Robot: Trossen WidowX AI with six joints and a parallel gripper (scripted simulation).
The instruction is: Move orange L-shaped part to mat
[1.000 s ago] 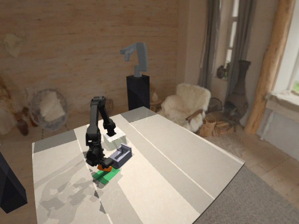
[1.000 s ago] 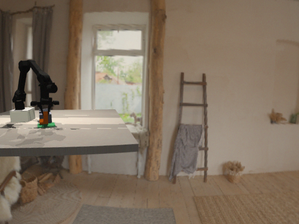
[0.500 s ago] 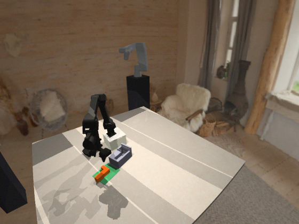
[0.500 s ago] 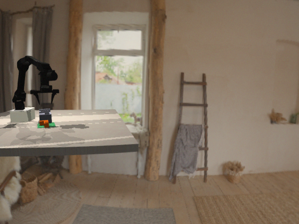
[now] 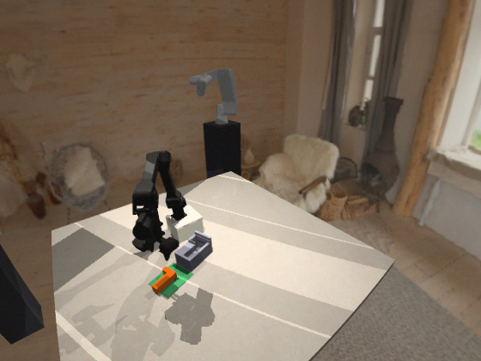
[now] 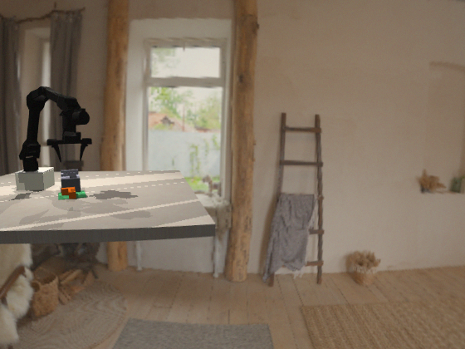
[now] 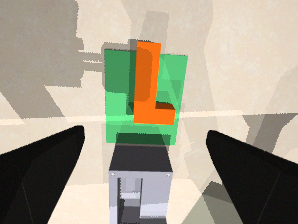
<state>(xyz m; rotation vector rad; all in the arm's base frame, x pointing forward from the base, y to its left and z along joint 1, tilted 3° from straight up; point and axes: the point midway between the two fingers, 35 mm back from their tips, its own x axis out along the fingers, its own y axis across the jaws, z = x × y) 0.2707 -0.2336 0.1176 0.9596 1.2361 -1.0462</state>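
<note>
While the pincer [image 5: 160,254] [image 6: 70,160] [image 7: 147,134] gapes wide, the orange L [image 5: 164,281] [image 6: 68,192] [image 7: 146,82] apparently points lengthwise away from the tray [image 5: 197,249] [image 6: 70,182] [image 7: 157,192].

Rustic home — fleecy armchair [image 5: 301,161], log posts [image 6: 242,141].

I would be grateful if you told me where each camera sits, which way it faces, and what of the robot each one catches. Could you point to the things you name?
Top: high beside the table, looking down across it; shows the whole black arm, pincer [image 5: 167,253] [image 6: 70,161] [image 7: 147,134] included.
Exterior: off to one side, near table height, looking level across the tabletop toward the window [image 6: 184,112]; shows the arm and open pincer.
Wrist: on the arm above the pincer, facing down between its two fingers, the only robot parts in view.
Top and wrist share the orange part [image 5: 164,281] [image 6: 68,192] [image 7: 146,85] on the green mat [image 5: 182,275] [image 6: 80,194] [image 7: 117,115].
</note>
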